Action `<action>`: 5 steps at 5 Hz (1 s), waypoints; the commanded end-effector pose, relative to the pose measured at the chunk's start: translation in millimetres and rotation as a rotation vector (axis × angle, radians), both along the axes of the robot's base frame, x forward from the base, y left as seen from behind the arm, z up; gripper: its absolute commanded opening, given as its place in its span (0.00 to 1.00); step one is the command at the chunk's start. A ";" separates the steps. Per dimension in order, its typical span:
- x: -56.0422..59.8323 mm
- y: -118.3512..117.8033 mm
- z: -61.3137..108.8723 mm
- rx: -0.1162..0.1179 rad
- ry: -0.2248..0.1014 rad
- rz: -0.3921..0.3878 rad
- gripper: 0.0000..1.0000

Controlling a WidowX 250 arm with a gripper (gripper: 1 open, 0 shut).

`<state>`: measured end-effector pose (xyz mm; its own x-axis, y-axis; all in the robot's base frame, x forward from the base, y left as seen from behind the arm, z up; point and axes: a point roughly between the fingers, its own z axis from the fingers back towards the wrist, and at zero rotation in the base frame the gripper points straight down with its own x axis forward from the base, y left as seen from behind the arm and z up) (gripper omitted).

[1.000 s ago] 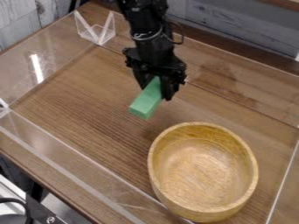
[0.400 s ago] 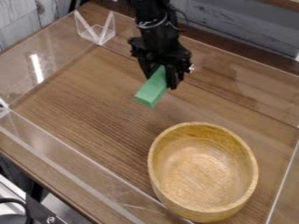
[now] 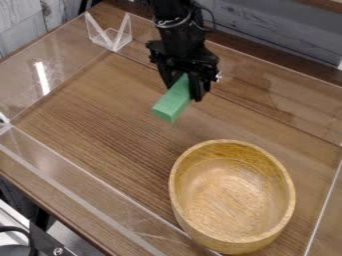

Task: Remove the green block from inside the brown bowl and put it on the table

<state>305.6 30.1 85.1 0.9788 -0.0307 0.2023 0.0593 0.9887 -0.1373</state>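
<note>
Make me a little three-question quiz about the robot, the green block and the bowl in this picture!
1. True or false: the green block lies inside the brown bowl.
2. What is the gripper doing? A) hanging open over the bowl B) holding the green block above the table C) pushing the bowl
3. Fill in: the brown bowl has ______ in it.

Key
1. False; the block hangs from the gripper, up and left of the bowl in the picture.
2. B.
3. Nothing.
</note>
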 end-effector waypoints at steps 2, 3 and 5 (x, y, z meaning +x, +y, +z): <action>-1.1 6.0 34.5 0.008 -0.092 -0.018 0.00; 14.1 13.2 29.4 0.017 -0.115 -0.015 0.00; 44.0 24.7 20.0 0.033 -0.154 -0.008 0.00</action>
<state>340.2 49.5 83.9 0.9582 -0.0453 0.2825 0.0804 0.9902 -0.1141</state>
